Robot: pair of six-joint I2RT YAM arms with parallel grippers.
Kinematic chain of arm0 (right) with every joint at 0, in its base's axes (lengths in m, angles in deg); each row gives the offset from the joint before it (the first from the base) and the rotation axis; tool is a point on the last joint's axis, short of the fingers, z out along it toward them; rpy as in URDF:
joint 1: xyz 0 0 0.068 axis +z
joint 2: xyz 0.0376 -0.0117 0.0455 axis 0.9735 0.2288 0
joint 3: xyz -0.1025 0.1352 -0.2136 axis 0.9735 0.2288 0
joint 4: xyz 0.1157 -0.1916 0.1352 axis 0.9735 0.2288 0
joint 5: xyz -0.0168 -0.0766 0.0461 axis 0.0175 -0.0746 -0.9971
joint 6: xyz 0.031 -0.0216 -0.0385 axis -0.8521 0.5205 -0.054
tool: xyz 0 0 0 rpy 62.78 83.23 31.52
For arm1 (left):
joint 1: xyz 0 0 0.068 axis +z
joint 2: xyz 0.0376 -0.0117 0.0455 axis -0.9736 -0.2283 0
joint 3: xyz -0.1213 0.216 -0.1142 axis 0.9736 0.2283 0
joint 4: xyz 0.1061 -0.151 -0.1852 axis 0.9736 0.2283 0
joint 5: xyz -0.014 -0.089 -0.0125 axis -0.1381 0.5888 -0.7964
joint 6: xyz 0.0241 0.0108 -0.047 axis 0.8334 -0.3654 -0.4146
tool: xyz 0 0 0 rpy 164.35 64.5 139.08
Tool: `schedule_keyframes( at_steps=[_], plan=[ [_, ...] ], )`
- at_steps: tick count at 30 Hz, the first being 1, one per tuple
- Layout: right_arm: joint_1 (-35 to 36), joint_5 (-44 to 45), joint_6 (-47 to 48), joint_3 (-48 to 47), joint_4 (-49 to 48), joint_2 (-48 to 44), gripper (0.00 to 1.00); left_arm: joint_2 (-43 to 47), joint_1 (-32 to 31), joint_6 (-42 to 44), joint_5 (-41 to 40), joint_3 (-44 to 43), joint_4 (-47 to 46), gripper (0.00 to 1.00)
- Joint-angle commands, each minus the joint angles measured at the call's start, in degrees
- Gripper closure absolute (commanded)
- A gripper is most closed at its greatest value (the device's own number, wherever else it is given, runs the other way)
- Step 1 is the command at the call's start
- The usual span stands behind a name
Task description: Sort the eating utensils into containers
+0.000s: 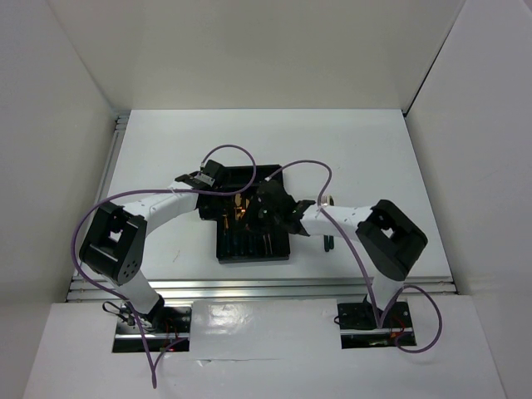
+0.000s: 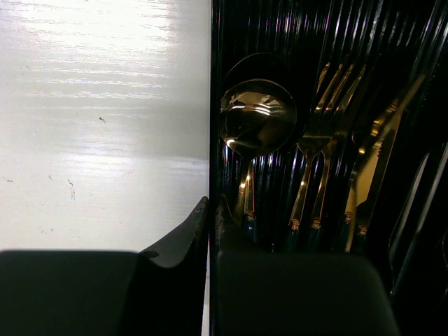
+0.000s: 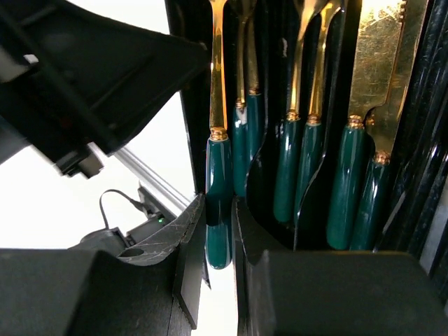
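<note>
Left and right of the black tray (image 1: 224,256), my white left arm (image 1: 162,208) and right arm (image 1: 345,218) show boxy black joints (image 1: 112,245) and looping purple cables (image 1: 83,233).

Top external: you look down from high above and behind arm bases (image 1: 154,320), far off; whole table (image 1: 166,141) in frame, tray (image 1: 249,249) small at centre. Left wrist: you sit very near tray's edge, facing along compartments, table alongside. Right wrist: equally near, over green handles (image 3: 287,175), facing along compartments. Both wrist views share same spoons (image 2: 257,115), forks (image 2: 329,98), knives (image 2: 374,168); all three hold tray.
</note>
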Motion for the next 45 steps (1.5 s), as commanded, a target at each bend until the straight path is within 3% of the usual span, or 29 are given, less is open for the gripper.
schedule_keyframes(
  at_steps=[1,21,27,35,42,45],
  plan=[
    [1.5,-0.2,-0.5,-2.9,-3.5,1.9,1.0,2.2,-0.3,-1.1,1.3,0.3,0.6,1.0],
    [3.1,-0.8,2.4,-10.2,1.8,9.6,1.0,2.2,-0.3,-1.1,1.9,0.8,0.0,1.0],
    [3.7,-1.4,4.1,-12.0,4.1,10.9,0.67,2.2,-0.3,-1.1,1.9,0.8,0.0,1.0],
    [3.7,1.7,4.6,-11.5,6.6,7.4,0.61,2.2,-0.3,-1.1,1.9,0.3,0.0,1.0],
    [3.7,6.8,8.5,-10.3,15.1,-1.6,0.47,2.2,-0.3,-1.1,1.9,0.3,0.6,1.0],
    [1.6,8.2,11.0,-10.3,20.8,-6.3,0.46,2.2,-0.3,-1.1,1.9,-0.2,0.6,1.0]
  ],
)
